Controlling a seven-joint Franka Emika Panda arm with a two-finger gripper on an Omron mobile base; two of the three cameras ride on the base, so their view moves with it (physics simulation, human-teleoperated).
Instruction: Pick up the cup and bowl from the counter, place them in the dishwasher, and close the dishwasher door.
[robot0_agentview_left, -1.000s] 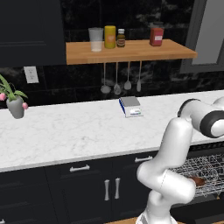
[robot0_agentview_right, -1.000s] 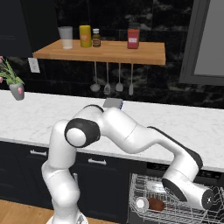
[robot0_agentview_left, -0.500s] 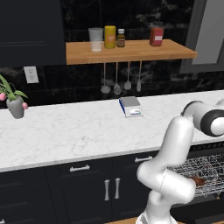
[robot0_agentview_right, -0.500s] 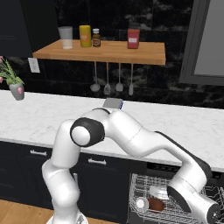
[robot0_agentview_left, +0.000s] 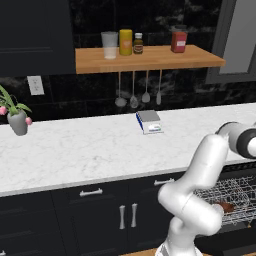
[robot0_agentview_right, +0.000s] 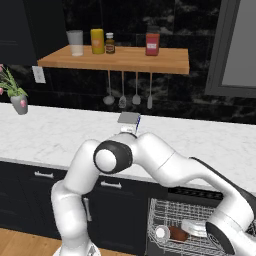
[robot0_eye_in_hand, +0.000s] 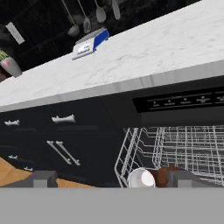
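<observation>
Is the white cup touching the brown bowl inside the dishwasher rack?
Cannot tell. In the right base view the cup and the bowl sit side by side in the rack, but no gap or contact shows plainly.

Your left base view looks from behind the arm's left, forward and down across the desk (robot0_agentview_left: 90, 150) toward the wooden shelf (robot0_agentview_left: 150, 59). Your right base view faces the same wall from the other side, so both share the shelf (robot0_agentview_right: 120, 59), the desk (robot0_agentview_right: 50, 135) and the scale (robot0_agentview_right: 128, 121) (also the open dishwasher rack (robot0_agentview_right: 172, 220)). Your hand view sits low and close, tilted, looking forward and down over the rack (robot0_eye_in_hand: 175, 148) and the desk's top.
</observation>
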